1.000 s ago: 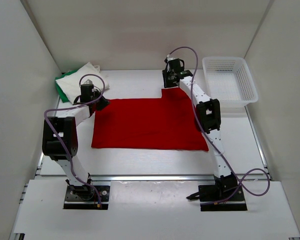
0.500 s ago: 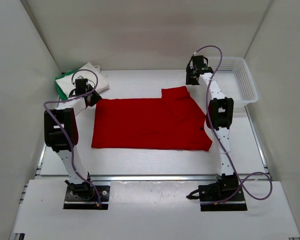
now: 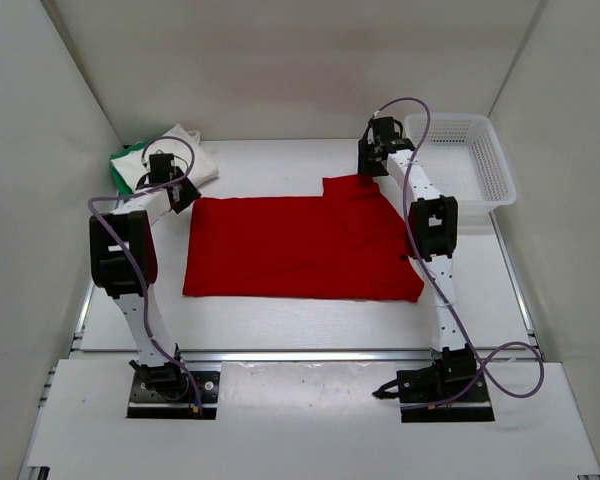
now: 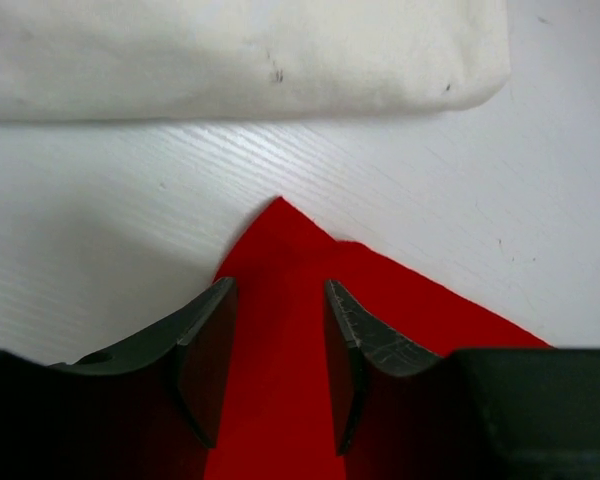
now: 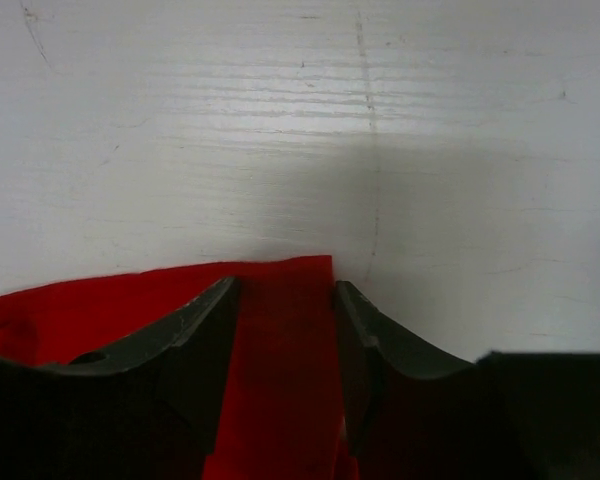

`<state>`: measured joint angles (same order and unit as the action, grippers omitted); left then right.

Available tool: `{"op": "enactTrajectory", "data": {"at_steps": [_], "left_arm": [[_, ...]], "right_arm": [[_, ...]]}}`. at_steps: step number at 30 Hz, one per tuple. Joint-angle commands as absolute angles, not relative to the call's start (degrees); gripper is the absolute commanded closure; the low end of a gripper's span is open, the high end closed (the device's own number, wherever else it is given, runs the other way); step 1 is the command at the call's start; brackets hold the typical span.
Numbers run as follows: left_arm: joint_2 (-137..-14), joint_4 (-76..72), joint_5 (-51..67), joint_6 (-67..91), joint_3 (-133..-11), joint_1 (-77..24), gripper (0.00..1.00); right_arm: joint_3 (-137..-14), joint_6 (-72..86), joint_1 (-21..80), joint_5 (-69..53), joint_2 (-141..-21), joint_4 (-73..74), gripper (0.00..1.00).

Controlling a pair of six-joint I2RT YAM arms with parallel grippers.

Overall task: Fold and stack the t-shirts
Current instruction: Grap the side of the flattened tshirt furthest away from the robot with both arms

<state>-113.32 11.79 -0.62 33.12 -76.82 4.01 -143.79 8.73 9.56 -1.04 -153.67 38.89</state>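
The red t-shirt [image 3: 300, 250] lies spread flat in the middle of the table. My left gripper [image 3: 180, 192] is at its back left corner. In the left wrist view the jaws [image 4: 277, 345] stand open, with the red corner [image 4: 280, 250] flat on the table between them. My right gripper [image 3: 370, 168] is at the back right corner by the sleeve, also open [image 5: 285, 340] over the red edge [image 5: 280, 295]. The white t-shirt [image 3: 175, 155] lies folded on the green t-shirt [image 3: 120, 172] at the back left, and its hem [image 4: 230, 60] shows just beyond the left jaws.
A white mesh basket [image 3: 462, 165] stands at the back right, close to my right arm. White walls close in the table on the left, back and right. Bare table [image 3: 270, 160] shows behind the red shirt.
Both grippers have opened and let go of the red shirt's back corners. The left gripper drew back toward the left. The right swung toward the basket, then came partly back.
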Motion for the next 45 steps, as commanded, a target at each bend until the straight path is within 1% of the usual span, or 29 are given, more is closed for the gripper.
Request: {"op": "enactTrajectory", "data": {"at_steps": [1,2,3,4,5,7,10,14,19,21,22,23,26,27,30,31,32,34,35,36,37,38,39,40,41,42,43,44,45], "left_arm": [[-114.0,12.9,-2.2,31.2,-80.1,4.7,0.50],[-114.2,13.2,-2.3,31.3,-80.3,4.3,0.49],[-114.1,13.4,-2.2,30.9,-80.5,4.5,0.50],[-114.4,13.4,-3.0,30.6,-81.0,4.6,0.49],[-114.5,13.6,-2.9,30.4,-81.3,4.7,0.49],[-115.2,14.2,-3.3,29.8,-82.3,4.7,0.47],[-117.1,16.1,-3.3,29.0,-84.5,4.4,0.45],[-119.1,16.6,-3.9,28.7,-87.5,4.3,0.43],[-122.4,17.7,-2.3,28.1,-90.8,4.0,0.42],[-123.5,18.8,-1.4,27.6,-92.5,3.5,0.45],[-124.3,19.3,-1.7,27.3,-92.5,3.1,0.50],[-124.5,19.5,-1.1,27.2,-92.5,2.9,0.53],[-123.8,19.0,-0.3,27.2,-91.0,2.9,0.59],[-123.1,19.0,-0.2,27.4,-90.1,3.0,0.59],[-121.0,17.6,-0.4,27.5,-86.4,3.5,0.47],[-120.5,16.9,-0.6,27.6,-85.7,3.4,0.46],[-120.2,16.5,-0.3,27.4,-85.0,3.6,0.48],[-120.0,16.2,0.9,28.0,-84.3,3.4,0.60],[-119.6,16.4,1.0,28.3,-84.8,3.1,0.74],[-119.8,16.3,1.0,28.5,-84.8,3.3,0.84],[-119.3,16.2,0.9,28.7,-85.2,2.9,0.88],[-118.1,16.4,0.4,29.0,-85.2,2.9,0.95],[-117.6,16.3,0.1,28.8,-85.3,2.6,1.00],[-116.1,15.5,-2.0,29.0,-84.6,2.4,0.99],[-114.3,15.2,-2.8,29.0,-83.8,2.2,0.96],[-112.9,14.4,-4.3,28.8,-83.1,2.3,0.86],[-112.3,13.4,-6.1,28.8,-82.9,1.9,0.69],[-111.6,13.2,-6.0,28.8,-82.6,1.8,0.60],[-111.5,13.1,-5.1,28.7,-82.5,2.5,0.46]], "right_arm": [[-145.8,9.9,9.4,-2.4,-153.7,38.7,0.59],[-145.5,10.4,9.1,-2.9,-153.8,39.2,0.62],[-145.5,10.1,9.0,-3.6,-153.8,39.1,0.69],[-145.6,10.3,8.7,-3.3,-154.0,39.4,0.74],[-146.2,10.6,8.7,-3.6,-154.1,40.2,0.77],[-146.7,10.8,8.7,-3.5,-154.3,40.4,0.89],[-147.6,10.4,9.6,-2.9,-154.1,40.3,0.95],[-148.5,10.0,10.2,-3.0,-153.0,40.5,1.00],[-148.8,9.8,10.4,-4.8,-150.5,41.6,1.00],[-149.1,9.7,10.7,-5.0,-150.4,41.9,1.00],[-149.1,9.4,10.7,-4.9,-150.3,42.4,1.00],[-149.1,9.6,10.9,-4.7,-150.6,42.1,1.00],[-149.0,9.7,10.7,-5.1,-150.6,42.1,1.00],[-149.1,9.8,11.1,-5.2,-150.7,41.8,1.00],[-149.5,10.4,10.6,-6.1,-151.5,41.7,1.00],[-149.4,10.5,10.8,-6.5,-151.3,41.6,1.00],[-149.5,10.5,10.7,-6.4,-151.3,41.7,1.00],[-149.6,10.5,10.8,-6.6,-151.4,41.8,1.00],[-149.6,10.5,10.8,-6.8,-151.4,41.8,1.00],[-149.8,10.4,11.1,-7.0,-151.7,42.3,1.00],[-149.2,10.5,11.2,-6.7,-151.9,42.3,1.00],[-149.7,9.9,11.3,-6.6,-151.5,42.2,1.00],[-149.7,9.8,11.5,-6.5,-151.7,42.7,1.00],[-149.7,9.8,11.9,-6.9,-151.7,42.3,1.00],[-149.7,10.0,11.5,-7.0,-151.7,42.4,1.00],[-149.7,9.8,11.6,-7.2,-151.6,42.3,1.00],[-149.5,10.4,11.5,-7.2,-152.0,42.5,1.00],[-149.8,10.0,11.9,-7.5,-152.3,42.0,1.00],[-149.7,9.8,11.7,-7.3,-152.1,41.9,1.00]]}}
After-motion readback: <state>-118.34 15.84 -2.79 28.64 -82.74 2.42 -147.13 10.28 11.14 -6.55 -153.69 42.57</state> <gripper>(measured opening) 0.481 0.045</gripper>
